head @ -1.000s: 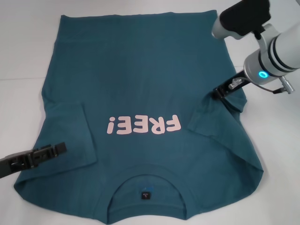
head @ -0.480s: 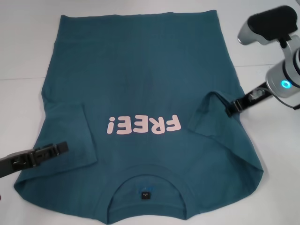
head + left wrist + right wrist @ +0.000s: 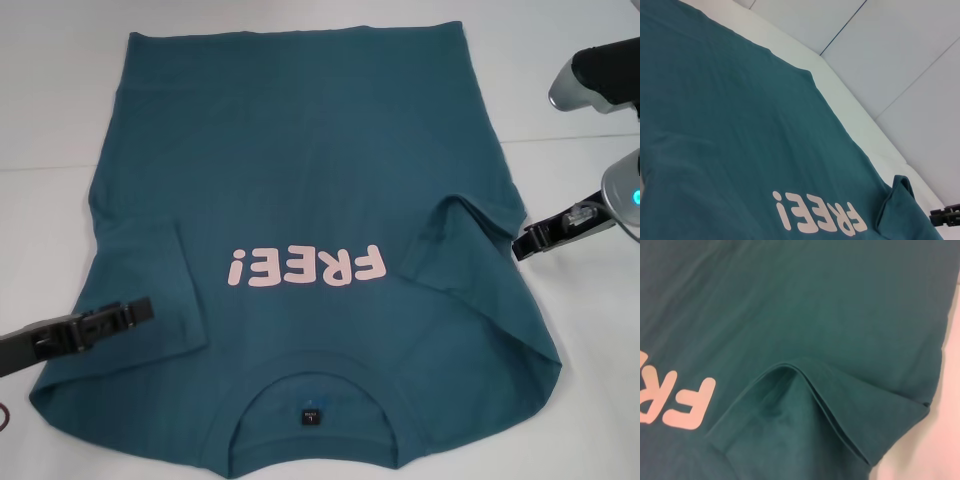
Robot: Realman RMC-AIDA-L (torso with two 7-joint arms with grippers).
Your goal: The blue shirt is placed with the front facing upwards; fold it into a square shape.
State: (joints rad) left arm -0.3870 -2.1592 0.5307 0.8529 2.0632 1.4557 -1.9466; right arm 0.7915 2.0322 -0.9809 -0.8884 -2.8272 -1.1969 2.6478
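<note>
The blue shirt (image 3: 300, 150) lies flat, front up, its pink "FREE!" lettering (image 3: 305, 267) upside down to me and its collar label (image 3: 312, 414) at the near edge. Both sleeves are folded in over the body. The right sleeve (image 3: 470, 235) stands up in a loose fold, which also shows in the right wrist view (image 3: 840, 410). My right gripper (image 3: 520, 243) is open and empty, just off the shirt's right edge. My left gripper (image 3: 145, 310) hovers over the folded left sleeve (image 3: 150, 280). The left wrist view shows the shirt (image 3: 740, 125) and the right gripper far off (image 3: 937, 218).
The shirt lies on a white table (image 3: 60, 100). Bare table shows to the left, to the right and beyond the hem. The shirt's near edge reaches the bottom of the head view.
My right gripper has let go of the right sleeve and drawn back to the right, off the shirt. The sleeve stays folded inward. My left gripper has edged slightly to the right.
</note>
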